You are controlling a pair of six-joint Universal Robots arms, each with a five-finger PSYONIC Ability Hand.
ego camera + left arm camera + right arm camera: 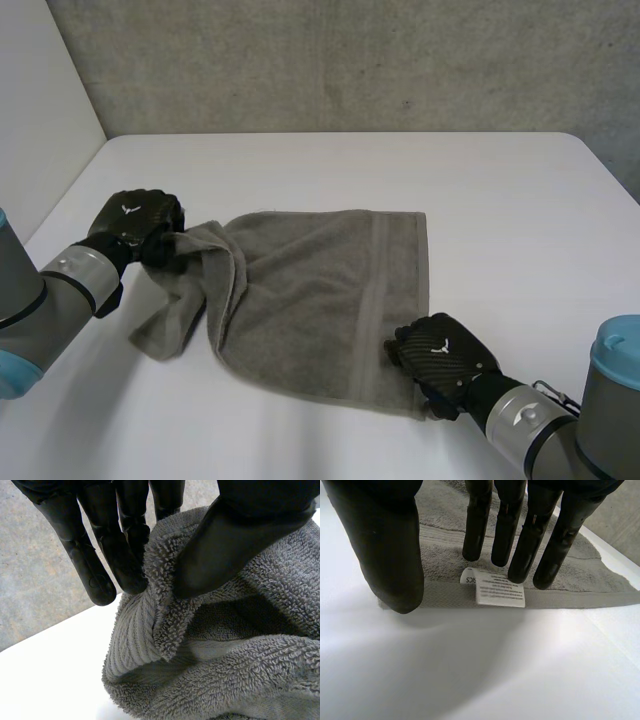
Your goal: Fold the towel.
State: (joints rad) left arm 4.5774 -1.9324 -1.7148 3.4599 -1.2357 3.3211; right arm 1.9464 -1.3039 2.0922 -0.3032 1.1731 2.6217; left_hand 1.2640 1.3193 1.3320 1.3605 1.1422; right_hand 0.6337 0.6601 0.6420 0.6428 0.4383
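Towel: grey terry cloth lying on the white table, between the two hands, nearer the robot than the far edge
Left hand: at the towel's far-left corner; the thumb squeezes a fold of pile against the fingers, which lie close together, so the cloth is pinched between them
Purpose of the left grip: judged to be a carrying hold, keeping the corner off the table so that this end can be drawn across the flat part
Right hand: at the near-right corner; its fingers are straight and slightly spread over the hem, with the thumb set apart at the corner's end, and nothing is clasped
Purpose of the right placement: probably getting set to grasp the corner; whether the tips press the cloth or hover just above it cannot be told
Towel, right part: flat and smooth, with a woven band running parallel to the short edge
Towel, left part: gathered and rolled over itself, with thick ridges and a loose flap sagging to the table below the left hand
Care label: white, printed, sewn at the hem, lying just beside the right fingertips
Fold state: judged barely begun, with no clean crease yet
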